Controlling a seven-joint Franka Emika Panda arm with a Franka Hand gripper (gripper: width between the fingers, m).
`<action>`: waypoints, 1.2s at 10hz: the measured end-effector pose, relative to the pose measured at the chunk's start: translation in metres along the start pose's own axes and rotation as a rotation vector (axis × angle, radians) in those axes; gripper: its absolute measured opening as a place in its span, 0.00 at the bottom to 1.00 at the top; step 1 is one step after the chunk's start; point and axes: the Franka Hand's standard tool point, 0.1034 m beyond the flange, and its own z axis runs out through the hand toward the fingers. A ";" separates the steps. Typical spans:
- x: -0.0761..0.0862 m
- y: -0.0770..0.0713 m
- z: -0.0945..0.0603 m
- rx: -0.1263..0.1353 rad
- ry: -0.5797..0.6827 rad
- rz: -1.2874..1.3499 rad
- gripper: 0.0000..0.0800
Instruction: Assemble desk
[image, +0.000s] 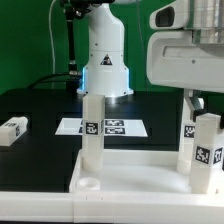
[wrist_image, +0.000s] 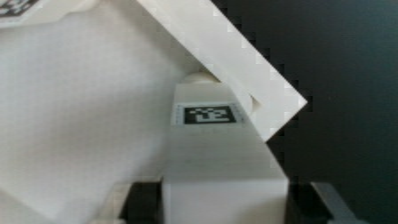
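One desk tabletop (image: 140, 178) lies flat on the black table (image: 40, 100) at the near side, rim and sockets facing up; its far rim runs from the exterior view's left to its right, and the near and right edges are cut off by the frame; one round socket (image: 88, 184) shows open at its near left corner.

Four legs can be counted; three stand upright, with their long axes vertical, and one lies down.

- The left upright leg (image: 92, 130) stands at the tabletop's far left corner, a tag facing the camera.
- The far right leg (image: 188, 140) and the near right leg (image: 208, 152) stand just beside each other at the tabletop's right end, both tagged.
- The lying leg (image: 12, 130) rests on the table well to the left of the tabletop, its long axis roughly left to right and slightly skewed.

One marker board (image: 112, 127) lies flat beyond the tabletop, in front of the one robot arm's base (image: 105, 70).

The hand (image: 195, 104) hangs over the right pair; by the look of it, the near right leg's top reaches up between the jaws; the wrist view looks down a tagged leg clamped between the two dark fingers (wrist_image: 143, 203), narrow and closed against its sides, with the tabletop's rim crossing slantwise below it.
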 end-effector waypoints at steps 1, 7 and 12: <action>0.000 0.000 0.000 0.001 0.001 0.078 0.36; 0.003 0.001 0.000 0.007 -0.008 0.508 0.36; -0.001 0.001 0.000 -0.014 -0.016 0.408 0.64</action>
